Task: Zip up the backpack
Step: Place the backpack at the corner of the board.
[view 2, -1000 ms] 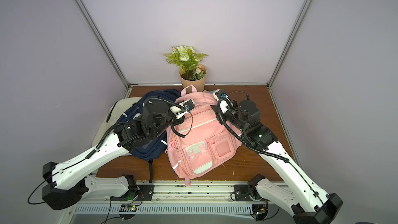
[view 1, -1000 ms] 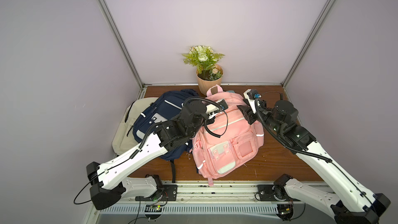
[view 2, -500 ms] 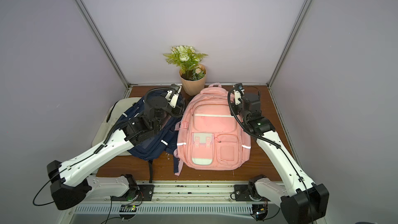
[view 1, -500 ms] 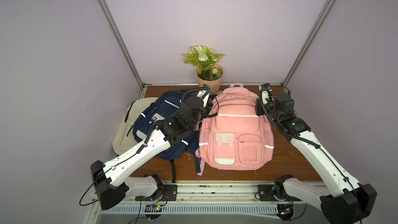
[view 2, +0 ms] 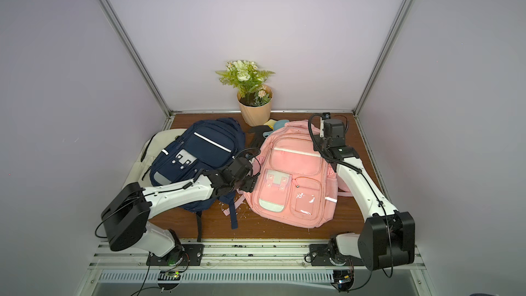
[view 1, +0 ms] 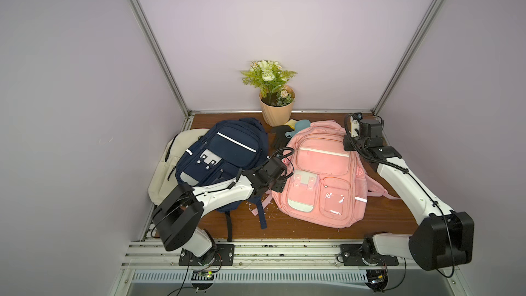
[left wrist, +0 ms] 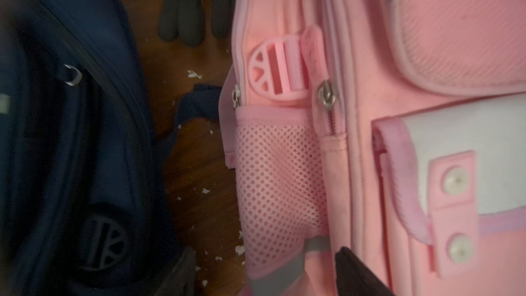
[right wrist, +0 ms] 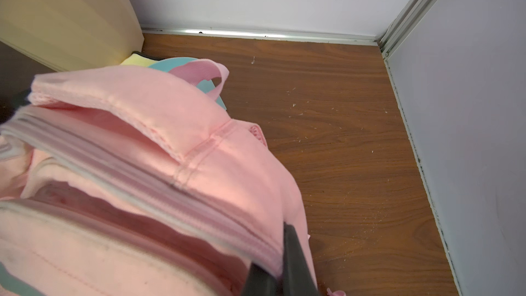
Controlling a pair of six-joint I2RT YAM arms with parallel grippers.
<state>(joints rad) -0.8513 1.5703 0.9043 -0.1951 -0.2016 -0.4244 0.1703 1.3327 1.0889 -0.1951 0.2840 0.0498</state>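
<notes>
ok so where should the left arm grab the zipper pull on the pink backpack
Pinch the pink fabric pull tab, not the small metal slider it joins, on the pink backpack. Probably come from the gap beside the navy backpack: the tab stands off that side panel as a loose flat strip, near the mesh pocket.

Pale lilac walls [view 1: 284, 24] enclose a brown wood-grain desk [view 1: 381, 220] (white specks litter it); aluminium posts [view 1: 154, 44] rise at both far corners under soft, even light.
</notes>
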